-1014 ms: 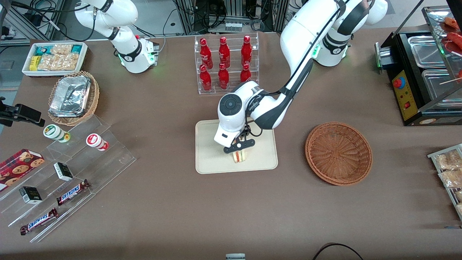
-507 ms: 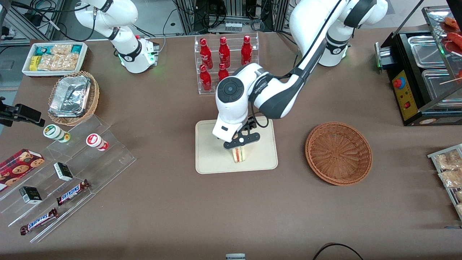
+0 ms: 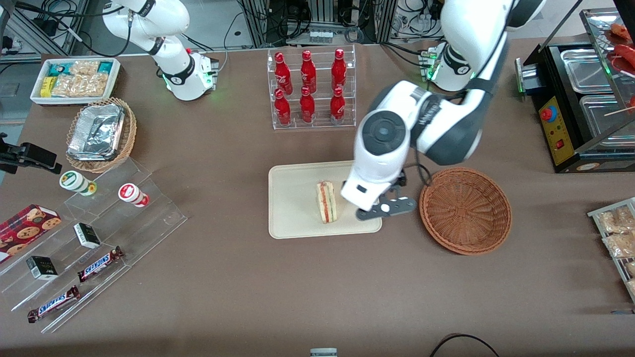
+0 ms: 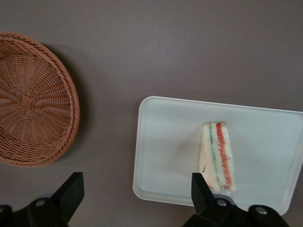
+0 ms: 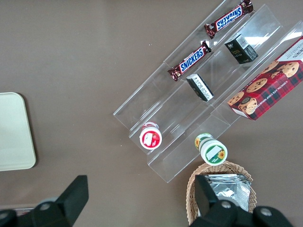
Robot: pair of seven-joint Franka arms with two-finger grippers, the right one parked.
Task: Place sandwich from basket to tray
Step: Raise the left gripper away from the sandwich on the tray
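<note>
One brown table (image 3: pixel 238 297) carries everything, with cables and metal framing at its edge farthest from the front camera; the cream tray (image 3: pixel 292 218) lies near its middle, the sandwich (image 3: pixel 326 202) resting on it with the striped cut edge up; the reddish wicker basket (image 3: pixel 465 210) sits just beside the tray toward the working arm's end, nothing in it; the gripper (image 3: pixel 386 210) hangs above the tray's edge nearest the basket, fingers (image 4: pixel 70 193) spread wide, holding nothing.
</note>
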